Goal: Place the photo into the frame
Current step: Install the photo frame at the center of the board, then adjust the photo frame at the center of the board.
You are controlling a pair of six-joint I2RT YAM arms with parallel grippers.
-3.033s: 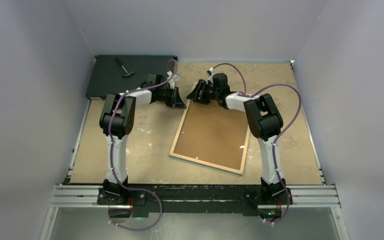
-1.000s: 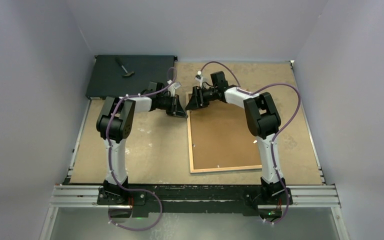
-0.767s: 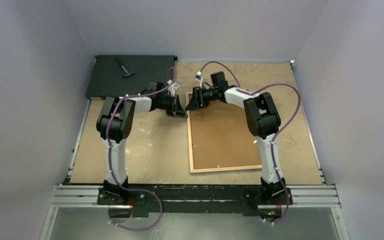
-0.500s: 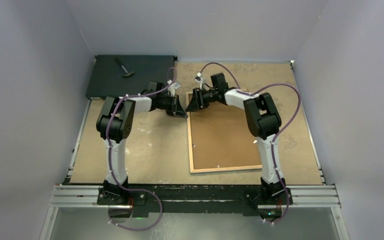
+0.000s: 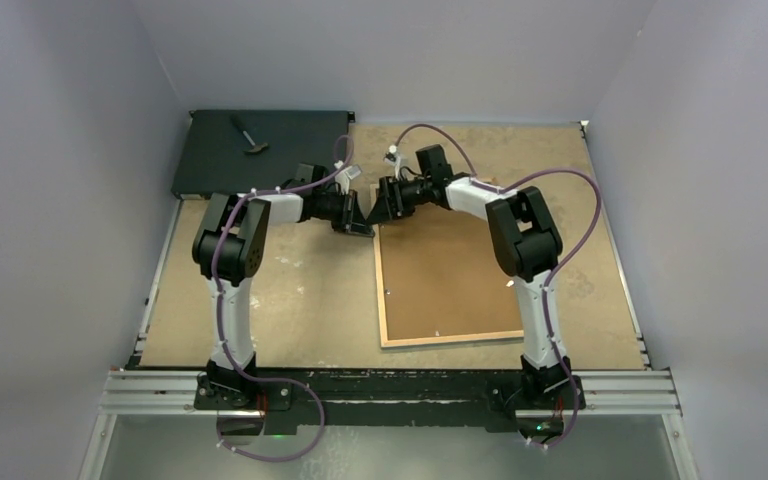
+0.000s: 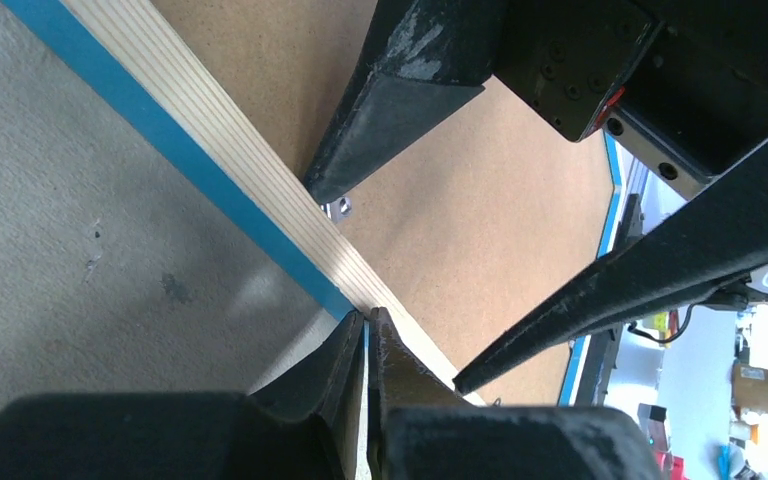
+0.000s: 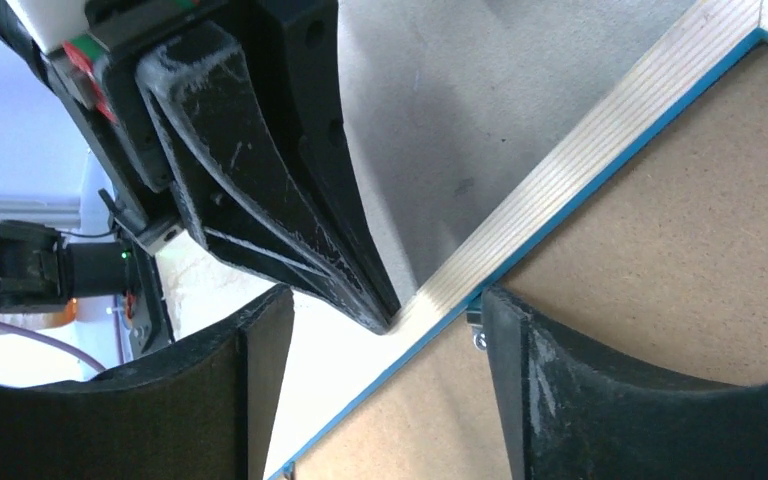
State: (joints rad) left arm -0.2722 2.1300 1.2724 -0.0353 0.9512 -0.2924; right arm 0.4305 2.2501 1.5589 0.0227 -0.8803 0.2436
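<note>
step: likely steadying the frame (image 5: 450, 338) at its far-left corner, back-up on the surface (image 5: 290, 290), backing panel (image 5: 450, 275) seated | left claw (image 6: 365, 345) pressed together, tip against the rail | right claw (image 7: 385, 295) apart, straddling that rail | photo: not in view | next: probably a square pinch on the rail.

Robot lab test cell: plain grey walls (image 5: 50, 150), aluminium mounting rail (image 5: 150, 391), fibreboard tabletop (image 5: 300, 290).
</note>
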